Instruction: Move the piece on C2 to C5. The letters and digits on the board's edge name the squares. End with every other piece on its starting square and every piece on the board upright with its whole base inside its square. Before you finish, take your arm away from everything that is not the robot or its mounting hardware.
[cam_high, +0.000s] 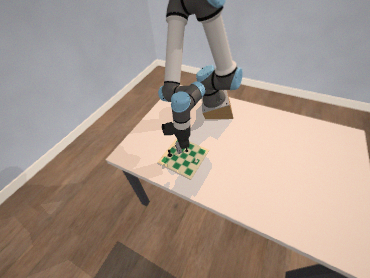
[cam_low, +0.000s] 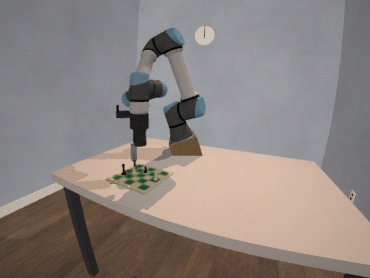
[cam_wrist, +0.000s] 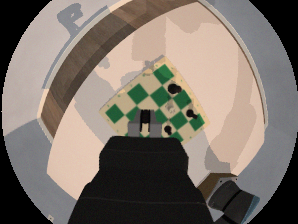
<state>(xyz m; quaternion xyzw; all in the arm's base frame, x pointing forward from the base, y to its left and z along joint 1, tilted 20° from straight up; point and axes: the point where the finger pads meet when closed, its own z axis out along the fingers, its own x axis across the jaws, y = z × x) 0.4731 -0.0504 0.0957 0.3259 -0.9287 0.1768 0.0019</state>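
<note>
A small green-and-cream chessboard (cam_high: 184, 160) lies near the table's left front corner; it also shows in the exterior view (cam_low: 140, 179) and in the wrist view (cam_wrist: 154, 104). My gripper (cam_high: 180, 148) points straight down over the board's back left part, a little above it, and is shut on a small chess piece. The fingers hide most of that piece. Three black pieces (cam_low: 123, 170) (cam_low: 145, 169) stand upright on the board. A pale piece (cam_low: 155, 178) stands towards the board's right side.
The board sits close to the table's left edge (cam_high: 131, 145). The arm's base stands on a wooden wedge (cam_high: 218, 109) behind the board. The wrist view shows black pieces (cam_wrist: 174, 88) (cam_wrist: 193, 116) to the right of the fingers.
</note>
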